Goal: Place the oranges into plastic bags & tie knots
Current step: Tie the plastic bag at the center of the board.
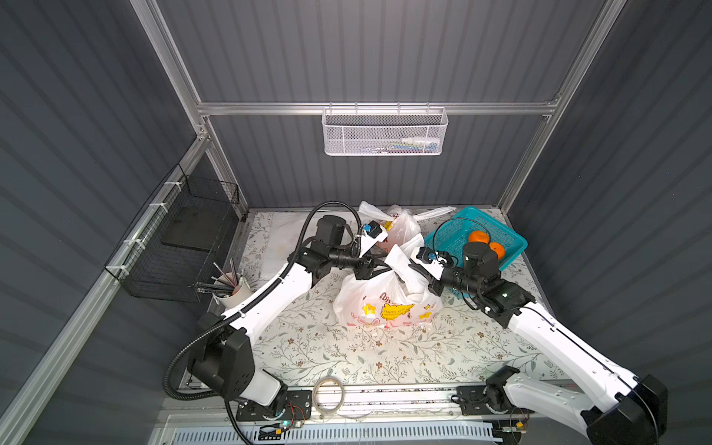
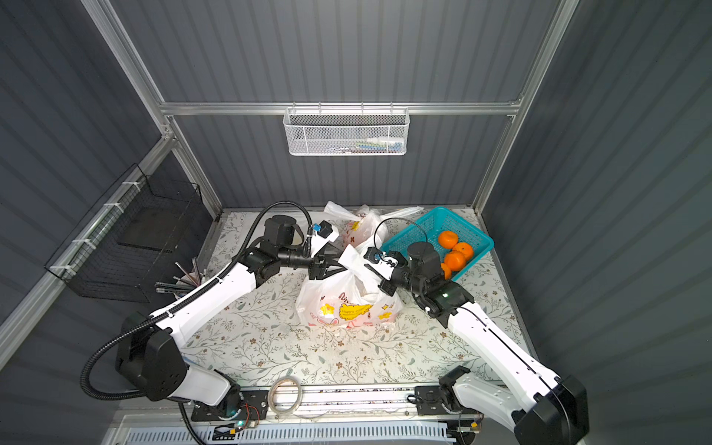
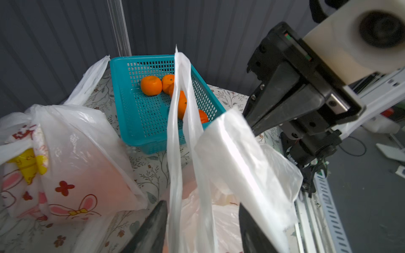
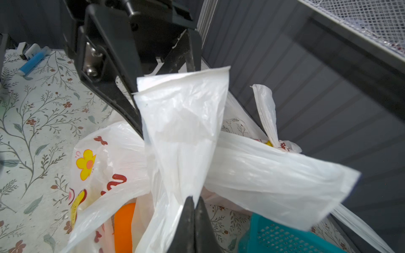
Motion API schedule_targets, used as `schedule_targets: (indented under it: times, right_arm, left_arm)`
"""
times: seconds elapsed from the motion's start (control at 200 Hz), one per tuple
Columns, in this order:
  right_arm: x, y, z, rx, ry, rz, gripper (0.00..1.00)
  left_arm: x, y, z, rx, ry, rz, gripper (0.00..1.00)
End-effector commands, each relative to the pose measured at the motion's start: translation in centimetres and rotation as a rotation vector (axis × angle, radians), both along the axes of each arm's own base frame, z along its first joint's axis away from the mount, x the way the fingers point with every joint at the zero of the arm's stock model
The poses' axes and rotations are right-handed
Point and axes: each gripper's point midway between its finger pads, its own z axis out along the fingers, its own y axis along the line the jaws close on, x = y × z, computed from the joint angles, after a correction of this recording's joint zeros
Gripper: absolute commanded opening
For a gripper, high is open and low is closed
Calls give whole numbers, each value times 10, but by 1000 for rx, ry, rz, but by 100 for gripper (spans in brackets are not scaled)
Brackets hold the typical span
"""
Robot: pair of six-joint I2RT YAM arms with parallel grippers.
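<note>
**Item 1, front plastic bag** (image 1: 385, 304): middle of the worktop (image 1: 443, 358), upright. An orange (image 4: 123, 225) shows through the film. Mouth not yet knotted.

**Item 2, right gripper** (image 4: 194, 200): pinched fully together on the broad handle strip (image 3: 241, 153), holding it raised.

**Item 3, left gripper** (image 3: 201, 204): jaws parted. The narrow handle strip (image 3: 177, 131) hangs between them, unclamped.

**Item 4, rear plastic bag** (image 1: 400, 227): far edge, apparently closed by a twisted knot (image 4: 275, 142).

**Item 5, teal basket** (image 2: 481, 240): far right corner, with loose oranges (image 2: 449, 239) inside.

**Hazards for you to weigh:**
- The narrow strip is thin and slack. When you close the left jaws it may slide out or catch only by an edge, and no knot will form.
- If you pull too hard with the right, the film could stretch or tear.
- The same pull could tip the bag toward the basket and roll its fruit out.
- The two strips lie close together. Seizing both at once would tangle them.
</note>
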Motion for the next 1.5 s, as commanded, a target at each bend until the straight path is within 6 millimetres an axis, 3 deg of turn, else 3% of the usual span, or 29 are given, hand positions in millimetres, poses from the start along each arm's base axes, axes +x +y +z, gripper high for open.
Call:
schedule_targets:
  times: [0.0, 0.135, 0.375, 0.585, 0.866, 1.036, 1.256, 1.496]
  right_arm:
    - [-3, 1, 1, 19, -1, 14, 0]
    - [-4, -3, 0, 17, 4, -4, 0]
    - [-3, -14, 0, 14, -3, -55, 0]
    - [5, -30, -2, -3, -4, -157, 0]
    - [4, -36, -2, 14, -3, -179, 0]
    - [5, -38, -3, 13, -2, -188, 0]
    - [7, -41, -5, 9, 1, -203, 0]
    - [4, -41, -1, 10, -16, -187, 0]
  left_arm:
    - [2, 9, -5, 36, -33, 67, 67]
    - [7, 16, -16, 77, -56, 120, 75]
    - [20, 8, -27, 83, -53, 123, 82]
    - [24, -8, -26, 71, -69, 96, 85]
    - [36, -27, -37, 151, -133, 159, 83]
    - [42, -31, -30, 144, -170, 175, 70]
    - [40, -37, -26, 137, -158, 139, 34]
    - [27, -31, -18, 118, -172, 117, 8]
